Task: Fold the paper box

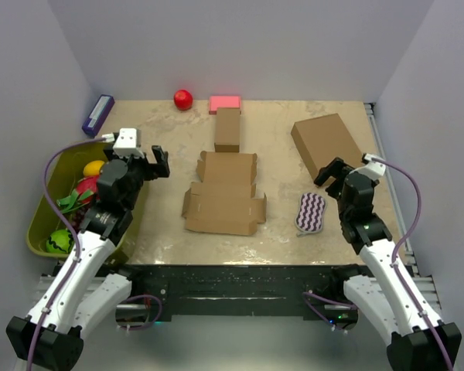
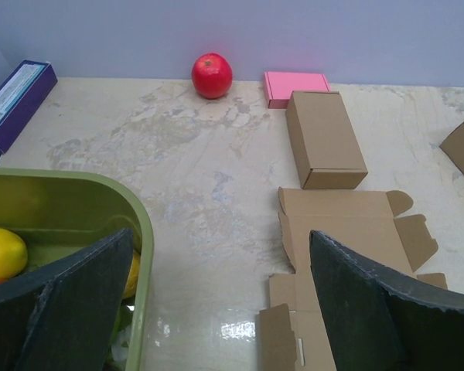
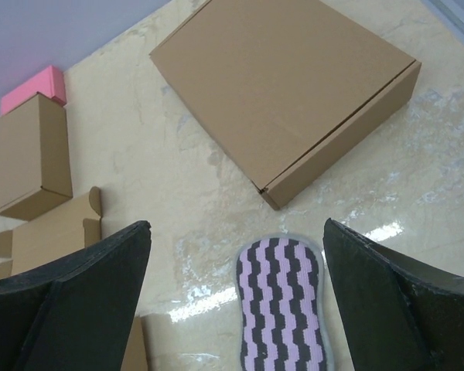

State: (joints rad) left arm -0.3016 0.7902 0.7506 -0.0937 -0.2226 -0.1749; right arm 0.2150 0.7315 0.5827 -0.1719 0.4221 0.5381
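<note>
The paper box is a flat die-cut sheet, flaps & tabs spread, lying mid-table and a bit toward the near edge. Nothing touches it, and no fold looks started.

The L gripper has its jaws spread wide w/ nothing between them. It hovers at the left side of the table, over the inner rim of the green bin (fruit inside). Its wrist view looks across to the sheet's left flaps.

The R gripper is likewise released & empty. It hangs over the right side, above the gap between the striped pad and the larger brown box.

My read is that the sheet sits roughly between the two arms so each can take one side, one to pin a panel and the other to lift a wall.

The clutter is kept off the work area:
- The narrow brown box sits just beyond the sheet's far edge, close but apart.
- A pink block and a red ball lie along the far edge.
- A purple carton is at the far-left corner.

The pad, near the sheet's right flap, is the one item likely to get nudged.
</note>
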